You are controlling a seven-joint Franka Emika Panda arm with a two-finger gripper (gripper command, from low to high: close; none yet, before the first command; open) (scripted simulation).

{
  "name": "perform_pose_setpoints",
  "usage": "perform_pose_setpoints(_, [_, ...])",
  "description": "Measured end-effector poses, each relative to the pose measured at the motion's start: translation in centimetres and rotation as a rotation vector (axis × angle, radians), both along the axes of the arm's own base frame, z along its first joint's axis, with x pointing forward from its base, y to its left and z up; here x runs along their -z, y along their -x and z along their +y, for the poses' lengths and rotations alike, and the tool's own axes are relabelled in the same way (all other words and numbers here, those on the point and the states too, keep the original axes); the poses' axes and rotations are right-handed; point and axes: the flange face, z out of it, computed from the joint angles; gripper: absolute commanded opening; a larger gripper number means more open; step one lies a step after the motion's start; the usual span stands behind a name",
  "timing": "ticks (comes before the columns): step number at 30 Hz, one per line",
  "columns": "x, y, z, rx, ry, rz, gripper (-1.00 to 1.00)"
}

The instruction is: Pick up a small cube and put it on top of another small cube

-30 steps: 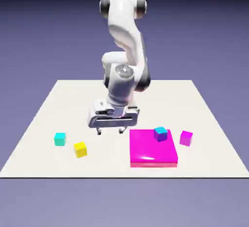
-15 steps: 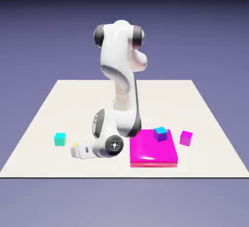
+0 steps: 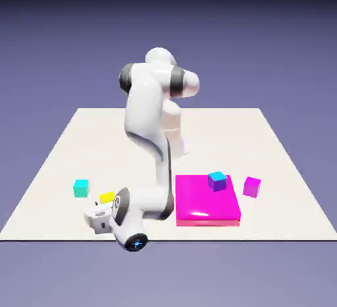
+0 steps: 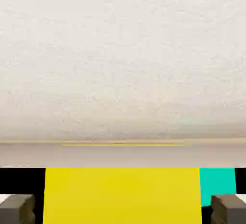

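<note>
Swung down toward 7 o'clock since the earlier frame, the white arm has brought its hand nearer the table's front edge. Clock places are read from the middle of the table in the exterior view.

Leftmost, near 9 o'clock, the cyan cube sits on the pale, matte tabletop, its small square faces plain and smooth. Beside it, between 8 and 9 o'clock, the yellow cube shows only partly behind the hand; it is plain too. The gripper is down at this cube, around 8 o'clock, its body tilted. In the hand view its grey, blocky fingertips stand spread on either side of the wide yellow face, with a gap at each side; a cyan patch shows at 5 o'clock, between yellow and fingertip.

Rounded, glossy arm sections with black joint rings bend low toward 7 o'clock, where a dark round cap carries a small blue mark. At 4 o'clock lies the magenta slab, flat, shiny and soft-cornered. Upon it, toward its 1 o'clock corner, rests the two-toned cube, lighter blue on top and darker blue at the sides. Farther out, at 3 o'clock, the magenta cube sits slightly turned on the tabletop.
</note>
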Motion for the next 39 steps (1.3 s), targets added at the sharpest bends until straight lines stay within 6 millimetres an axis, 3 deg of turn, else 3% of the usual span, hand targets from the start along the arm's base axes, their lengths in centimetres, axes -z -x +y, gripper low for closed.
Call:
perform_pose_setpoints(4, [-2.7,-4.3,2.1,0.0,0.0,0.0,-1.0])
perform_pose_setpoints(5, [-2.2,-3.8,1.6,0.019,-0.008,0.022,-1.0])
perform_pose_setpoints(6, [-2.3,-4.5,2.4,0.016,-0.038,0.01,-1.0])
perform_pose_setpoints(16, [-4.5,-11.4,11.9,-0.106,-0.349,-0.161,-1.0])
perform_pose_setpoints(22, [-7.3,-15.3,18.1,-0.252,-0.522,-0.274,-1.0])
perform_pose_setpoints(26, [-5.0,-12.2,8.6,-0.09,-0.412,-0.188,-1.0])
perform_pose_setpoints(30, [-4.4,-7.8,-0.5,0.086,-0.292,-0.111,-1.0])
perform_pose_setpoints(35, [-6.0,-1.8,-10.0,0.296,-0.143,-0.045,-1.0])
perform_pose_setpoints(37, [-6.5,2.7,-14.5,0.427,-0.042,0.019,-1.0])
perform_pose_setpoints(38, [-8.0,2.6,-15.5,0.421,0.0,-0.001,-1.0])
perform_pose_setpoints(39, [-8.0,2.6,-15.5,0.42,0.0,-0.001,-1.0])
